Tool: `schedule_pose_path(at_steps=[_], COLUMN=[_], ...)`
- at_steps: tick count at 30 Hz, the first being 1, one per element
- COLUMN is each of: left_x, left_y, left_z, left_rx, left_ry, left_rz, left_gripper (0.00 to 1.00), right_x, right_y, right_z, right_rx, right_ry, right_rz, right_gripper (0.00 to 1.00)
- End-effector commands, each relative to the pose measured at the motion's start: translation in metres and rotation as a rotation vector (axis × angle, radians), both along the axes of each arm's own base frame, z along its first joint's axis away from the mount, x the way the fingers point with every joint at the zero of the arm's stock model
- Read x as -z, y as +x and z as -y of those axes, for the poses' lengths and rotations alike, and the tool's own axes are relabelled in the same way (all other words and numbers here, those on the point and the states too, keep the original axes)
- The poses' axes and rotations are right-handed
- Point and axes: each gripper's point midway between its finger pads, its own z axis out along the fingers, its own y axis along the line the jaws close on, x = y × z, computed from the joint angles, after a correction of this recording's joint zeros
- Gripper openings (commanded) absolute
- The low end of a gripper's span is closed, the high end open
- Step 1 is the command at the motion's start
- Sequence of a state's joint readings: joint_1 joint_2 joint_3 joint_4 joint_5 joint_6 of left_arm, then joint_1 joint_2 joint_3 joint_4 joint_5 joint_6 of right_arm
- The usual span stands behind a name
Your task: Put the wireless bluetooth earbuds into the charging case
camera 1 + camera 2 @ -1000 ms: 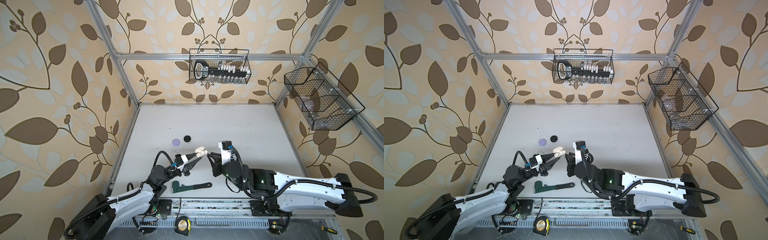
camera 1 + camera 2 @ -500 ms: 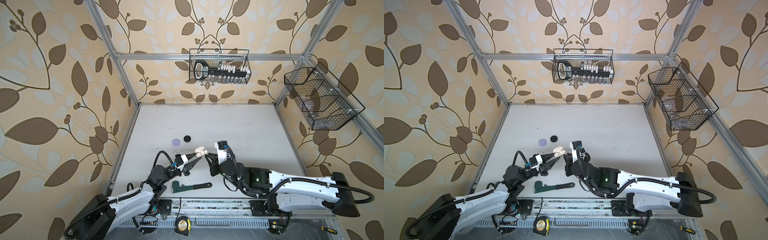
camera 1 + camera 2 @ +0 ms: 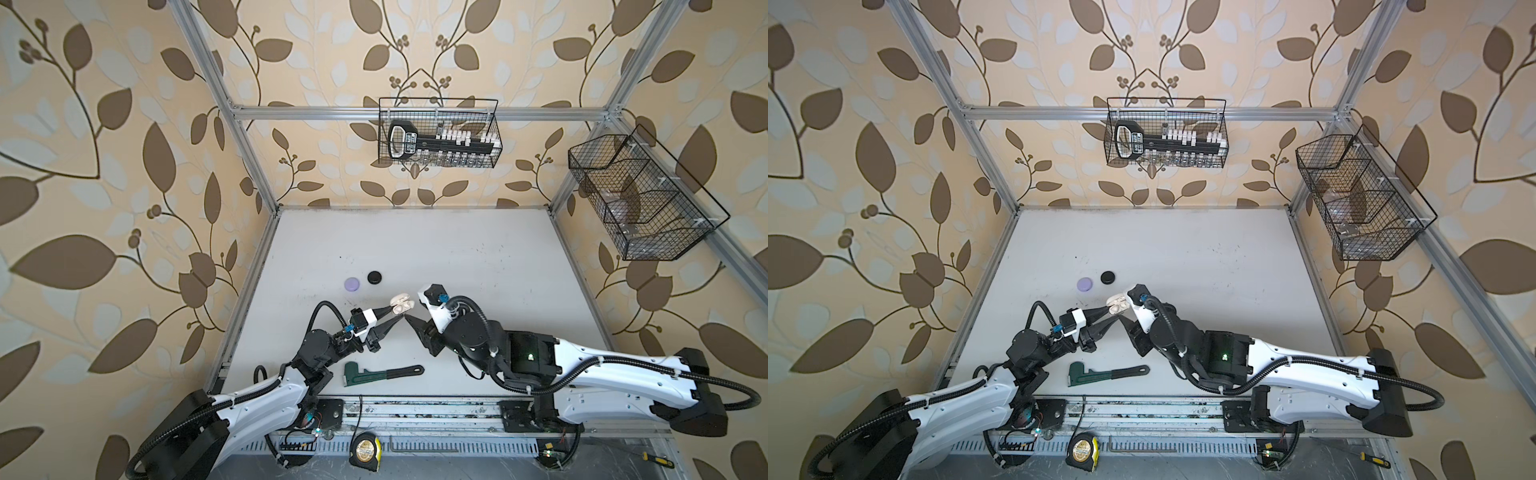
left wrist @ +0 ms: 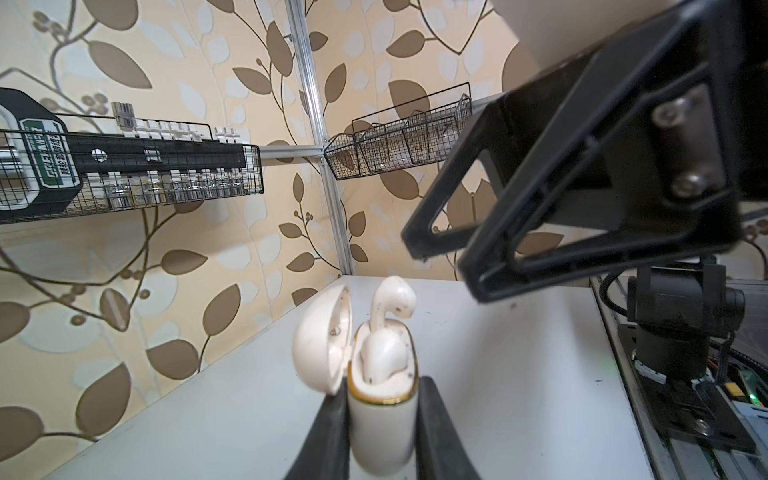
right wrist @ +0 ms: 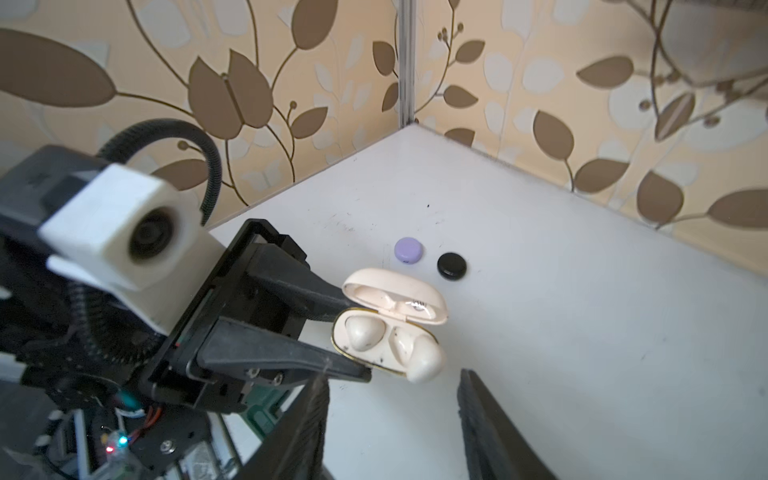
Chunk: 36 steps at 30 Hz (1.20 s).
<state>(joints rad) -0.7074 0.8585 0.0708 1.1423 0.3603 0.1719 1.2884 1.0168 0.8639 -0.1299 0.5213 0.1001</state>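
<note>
The left gripper (image 4: 382,399) pinches the white charging case (image 4: 382,432) by its body, with the lid swung open. Both white earbuds (image 4: 380,353) are in the case, just past its fingertips: one seated, one standing half out. The right gripper (image 5: 392,390), spread and empty, hovers just beside the case. Beyond both grippers, a lilac round case (image 5: 408,250) and a black round case (image 5: 452,266) lie on the white counter (image 3: 457,257), enclosed by leaf-patterned walls. In a wire basket (image 4: 253,174), a tool rack's green label is not fully readable.

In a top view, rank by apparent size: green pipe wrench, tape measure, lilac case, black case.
1. green pipe wrench, clearly the longest
2. tape measure; it sits on the front ledge, so its nearness to the camera may differ
3. lilac case and black case: side by side and about alike, so not ranked
</note>
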Motion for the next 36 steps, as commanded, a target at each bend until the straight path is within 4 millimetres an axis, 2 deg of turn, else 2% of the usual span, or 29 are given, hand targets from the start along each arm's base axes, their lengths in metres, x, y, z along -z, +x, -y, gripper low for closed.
schedule_pose_path(at_steps=[1,4,7,9,14,22,26,31,36], left_x=[-0.028,-0.025,-0.02,-0.018,-0.006,0.007,0.006,0.004,0.004], left_y=[-0.005,-0.004,-0.006,-0.011,-0.021,-0.024,-0.028,-0.031,-0.032], left_z=[0.003,0.006,0.015,0.023,0.038,0.047,0.048,0.047,0.048], left_rx=[0.034,0.042,0.08,0.139,0.255,0.313,0.336,0.347,0.358], left_ry=[-0.052,-0.02,0.04,0.077,0.152,0.218,0.225,0.223,0.225], left_rz=[0.045,0.032,0.02,0.019,0.025,0.018,0.028,0.037,0.041], left_gripper=[0.0,0.0,0.0,0.0,0.0,0.0,0.0,0.0,0.0], right_x=[0.017,0.014,0.001,0.004,0.031,0.032,0.04,0.05,0.051], right_y=[-0.011,-0.03,-0.036,-0.03,-0.025,-0.024,-0.024,-0.021,-0.019], right_z=[0.019,0.03,0.043,0.045,0.035,0.035,0.032,0.027,0.027], right_rx=[-0.182,-0.335,-0.408,-0.428,-0.512,-0.516,-0.539,-0.558,-0.555], right_ry=[-0.261,-0.212,-0.141,-0.163,-0.242,-0.241,-0.258,-0.299,-0.291], right_rz=[0.317,0.526,0.612,0.611,0.549,0.538,0.515,0.472,0.464], right_gripper=[0.52,0.54,0.62,0.61,0.61,0.56,0.5,0.3,0.27])
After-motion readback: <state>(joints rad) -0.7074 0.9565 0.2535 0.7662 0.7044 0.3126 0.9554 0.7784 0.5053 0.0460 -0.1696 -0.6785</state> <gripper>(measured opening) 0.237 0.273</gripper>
